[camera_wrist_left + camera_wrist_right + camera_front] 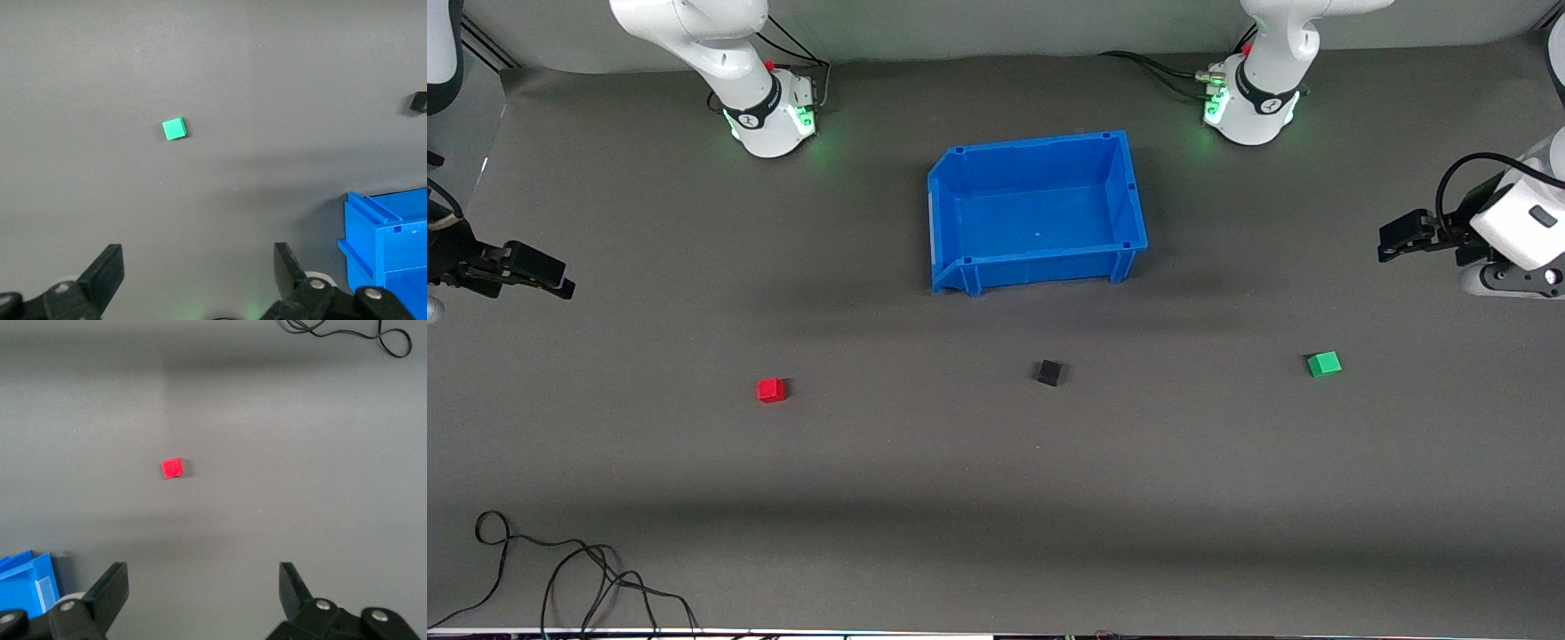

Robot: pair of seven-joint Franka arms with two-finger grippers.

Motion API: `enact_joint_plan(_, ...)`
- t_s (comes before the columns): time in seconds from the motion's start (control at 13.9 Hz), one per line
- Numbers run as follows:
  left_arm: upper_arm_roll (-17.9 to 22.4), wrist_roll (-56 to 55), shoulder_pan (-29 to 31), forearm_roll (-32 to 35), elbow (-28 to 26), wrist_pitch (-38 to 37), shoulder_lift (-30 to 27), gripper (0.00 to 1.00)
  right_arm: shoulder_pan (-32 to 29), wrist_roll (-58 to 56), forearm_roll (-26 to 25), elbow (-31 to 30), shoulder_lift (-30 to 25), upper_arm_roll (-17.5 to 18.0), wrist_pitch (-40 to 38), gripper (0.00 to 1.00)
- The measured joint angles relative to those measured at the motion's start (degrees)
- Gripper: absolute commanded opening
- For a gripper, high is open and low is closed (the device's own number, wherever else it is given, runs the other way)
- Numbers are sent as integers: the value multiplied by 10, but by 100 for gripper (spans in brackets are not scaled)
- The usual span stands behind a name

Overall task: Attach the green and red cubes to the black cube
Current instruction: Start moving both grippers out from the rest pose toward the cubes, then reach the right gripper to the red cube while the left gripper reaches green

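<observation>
both grippers, left (193,280) and right (200,600), wait up high, fingers spread. green cube (1324,364) and red cube (771,389) sit well apart from the black cube (1049,372); a crooked pinch could knock one away.

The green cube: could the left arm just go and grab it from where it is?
Probably yes. The green cube sits alone on the table toward the left arm's end, with nothing beside it, and the left gripper hangs open above that end.
</observation>
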Motion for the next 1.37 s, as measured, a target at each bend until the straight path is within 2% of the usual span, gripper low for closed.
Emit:
enact_joint_plan(0.43,6,0,8,0,-5,9,7,100,0,19,0,1,0,0,1,100)
enact_joint_plan(0.57,7,0,14,0,-20,32,18,100,0,97,0,4,2,0,2,100)
enact_joint_plan(0.86,8,0,15,0,-41,87,61,100,3,334,5,19,17,1,5,100)
enact_joint_plan(1.15,8,0,20,1,-50,144,116,100,3,550,64,30,41,0,3,100)
enact_joint_plan(1.37,9,2,32,2,-59,191,153,100,-2,608,131,24,77,-8,2,100)
